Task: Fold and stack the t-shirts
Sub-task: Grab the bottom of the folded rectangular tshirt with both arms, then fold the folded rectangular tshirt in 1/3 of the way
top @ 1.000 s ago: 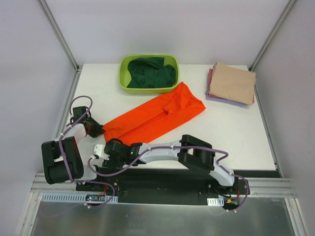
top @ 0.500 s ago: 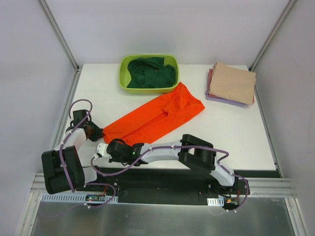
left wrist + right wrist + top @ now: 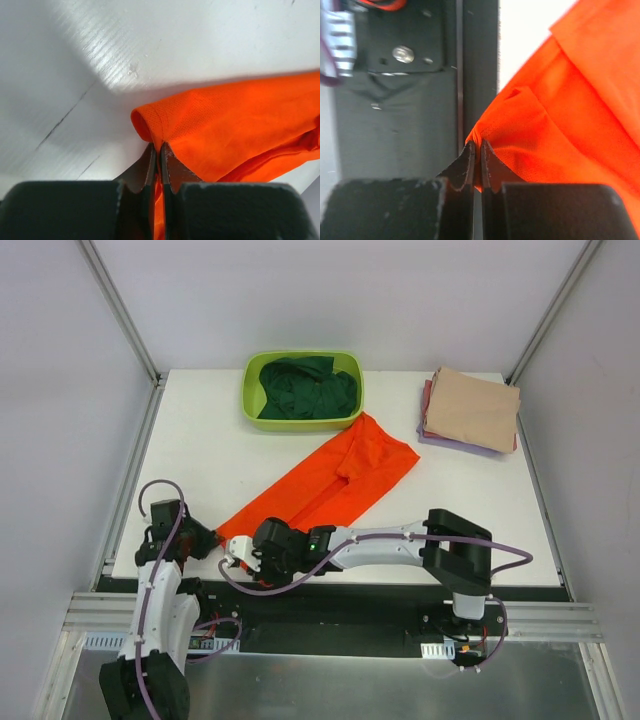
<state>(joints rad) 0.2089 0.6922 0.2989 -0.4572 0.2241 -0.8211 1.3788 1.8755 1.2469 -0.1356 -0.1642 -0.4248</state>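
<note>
The orange t-shirt [image 3: 330,480] lies as a long diagonal strip on the white surface [image 3: 480,510], with the left gripper [image 3: 206,539] and right gripper [image 3: 238,550] at its near-left end.

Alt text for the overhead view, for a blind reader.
The left pincer and right pincer grip the near end of an orange t-shirt lying diagonally on a table. Behind it, a lime tub holds a dark green t-shirt; folded t-shirts are stacked far right.

A white table [image 3: 200,440] fills the middle of a booth with plain pale grey walls [image 3: 380,300]. 2 slanted aluminium posts [image 3: 120,308] rise from its far corners. A silver rail [image 3: 560,618] and a brushed metal panel [image 3: 330,685] lie along the near edge. Lighting is soft, even.
</note>
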